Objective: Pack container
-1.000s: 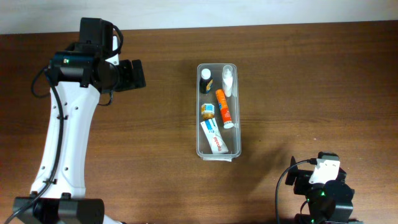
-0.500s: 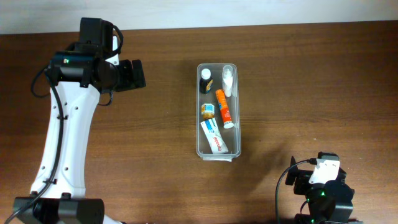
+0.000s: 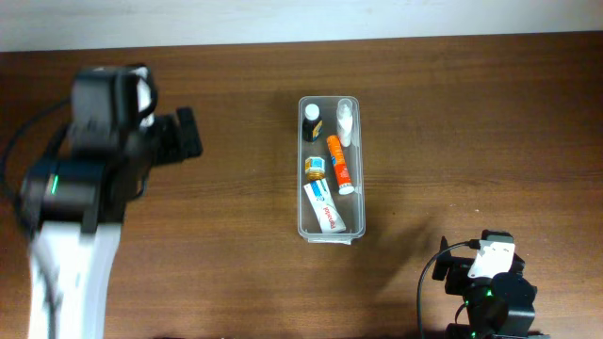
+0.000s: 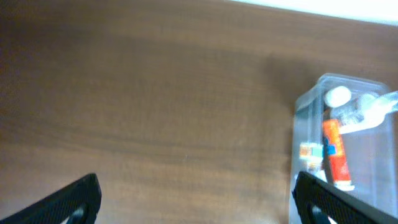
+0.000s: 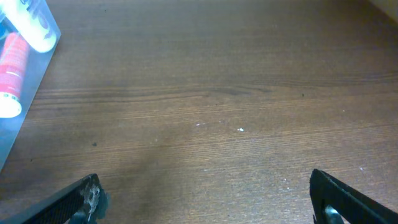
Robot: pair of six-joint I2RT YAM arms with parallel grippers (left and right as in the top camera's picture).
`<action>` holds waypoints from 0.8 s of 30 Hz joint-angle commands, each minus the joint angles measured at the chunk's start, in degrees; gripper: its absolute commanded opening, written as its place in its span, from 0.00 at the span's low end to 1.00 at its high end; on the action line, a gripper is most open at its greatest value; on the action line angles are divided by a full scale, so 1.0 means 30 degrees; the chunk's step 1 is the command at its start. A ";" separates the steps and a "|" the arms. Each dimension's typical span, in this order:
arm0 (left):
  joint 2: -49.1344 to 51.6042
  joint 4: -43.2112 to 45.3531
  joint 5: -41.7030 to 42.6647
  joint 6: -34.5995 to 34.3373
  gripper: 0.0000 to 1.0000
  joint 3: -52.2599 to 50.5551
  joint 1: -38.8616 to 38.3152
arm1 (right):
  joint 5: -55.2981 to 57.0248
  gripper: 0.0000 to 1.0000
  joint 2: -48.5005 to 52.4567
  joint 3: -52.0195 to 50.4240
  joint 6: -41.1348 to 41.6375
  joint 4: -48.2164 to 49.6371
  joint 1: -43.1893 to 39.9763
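The container (image 3: 301, 188) is a long clear bin at the table's middle. It holds a white-capped dark bottle (image 3: 312, 121), a white bottle (image 3: 346, 122), an orange tube (image 3: 339, 162), a small amber jar (image 3: 315, 168) and a toothpaste tube (image 3: 325, 207). My left gripper (image 3: 191, 135) is open and empty, well left of the container. In the left wrist view its fingers (image 4: 199, 199) are spread over bare table, with the container (image 4: 298, 143) at the right. My right gripper (image 5: 214, 199) is open and empty over bare wood. The container's corner (image 5: 34, 78) shows at that view's upper left.
The right arm (image 3: 490, 278) is folded at the table's front right edge. A pale wall strip runs along the table's far edge (image 3: 377, 19). The brown wooden table (image 3: 471, 141) bears nothing else.
The left arm has swung left and toward the front and is blurred with motion. Its gripper is farther from the container. The right arm and the container's contents have not moved.
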 commanded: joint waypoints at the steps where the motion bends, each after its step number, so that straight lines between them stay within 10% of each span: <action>1: -0.2812 0.1661 -0.0277 0.1530 0.99 -0.3213 0.0007 | 0.0095 0.98 -0.0219 -0.0153 -0.0051 0.0058 -0.0168; 24: -1.8731 1.4615 0.1056 0.2208 0.99 -2.6039 0.0007 | 0.0095 0.98 -0.0219 -0.0153 -0.0044 0.0058 -0.0168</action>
